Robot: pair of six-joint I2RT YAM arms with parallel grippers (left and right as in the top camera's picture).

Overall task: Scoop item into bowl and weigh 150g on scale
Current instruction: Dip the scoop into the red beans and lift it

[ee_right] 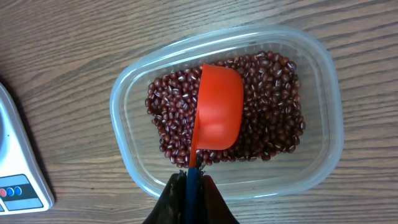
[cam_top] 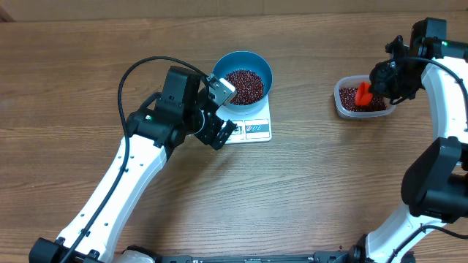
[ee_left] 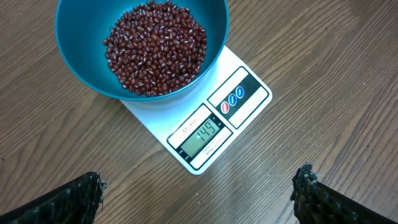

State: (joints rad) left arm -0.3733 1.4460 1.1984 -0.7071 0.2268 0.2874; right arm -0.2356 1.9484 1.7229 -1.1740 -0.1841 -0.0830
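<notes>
The blue bowl (ee_left: 74,50) stands on the white scale (ee_left: 155,118) and holds a heap of red-brown beans (ee_left: 155,46). The scale's display (ee_left: 205,134) reads 149. My left gripper (ee_left: 199,193) hangs open over bare table just in front of the scale, its fingertips (ee_left: 87,193) wide apart and holding nothing. Overhead, it (cam_top: 219,135) sits at the scale's (cam_top: 257,128) left front corner. My right gripper (ee_right: 191,177) is shut on the blue handle of an orange scoop (ee_right: 217,109). The scoop lies over the beans (ee_right: 267,106) in the clear tub.
The clear plastic tub (ee_right: 323,93) stands at the right of the table (cam_top: 340,102), a hand's width from the scale, whose corner (ee_right: 15,168) shows in the right wrist view. Bare wooden table surrounds everything. The right arm's links rise along the right edge.
</notes>
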